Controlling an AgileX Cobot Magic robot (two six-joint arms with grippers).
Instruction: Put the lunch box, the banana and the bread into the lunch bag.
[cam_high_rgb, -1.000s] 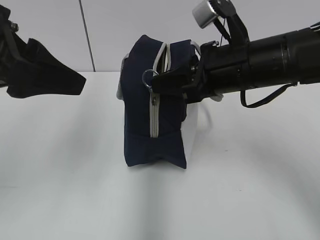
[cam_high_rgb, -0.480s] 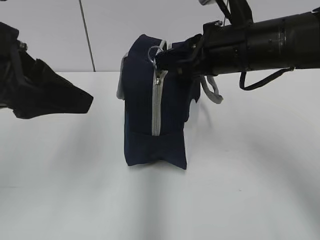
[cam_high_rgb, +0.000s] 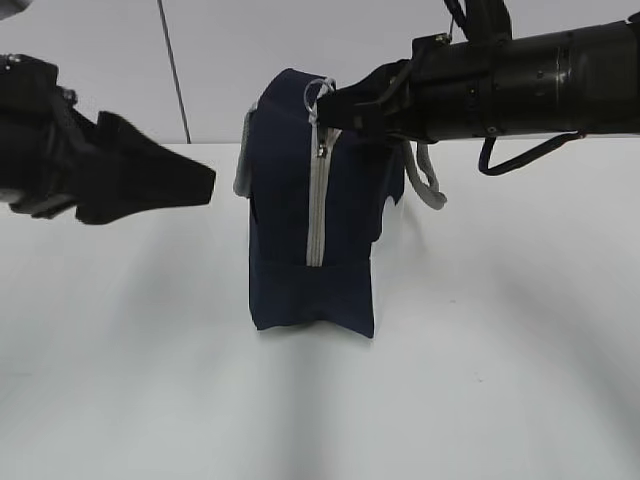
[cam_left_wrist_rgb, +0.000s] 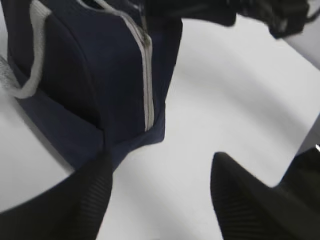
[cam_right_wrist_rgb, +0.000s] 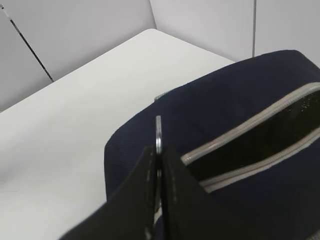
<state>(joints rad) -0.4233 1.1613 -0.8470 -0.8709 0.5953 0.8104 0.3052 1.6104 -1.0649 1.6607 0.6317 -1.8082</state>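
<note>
Since the earlier frames the ring pull (cam_high_rgb: 317, 92) has travelled up the lunch bag's (cam_high_rgb: 285, 200) end to its top corner, and the left gripper (cam_high_rgb: 190, 183) has drawn nearer the bag.

Standing upright on the white table (cam_high_rgb: 480, 380), the lunch bag shows its grey zipper (cam_high_rgb: 316, 205) closed down the facing end and parted along the top in the right wrist view. At the bag's top corner the right gripper (cam_right_wrist_rgb: 157, 159) is clamped on the ring pull. A grey handle (cam_high_rgb: 425, 180) hangs behind the bag's right side. Left of the bag, near it but apart, the left gripper hovers with jaws spread, holding nothing.
</note>
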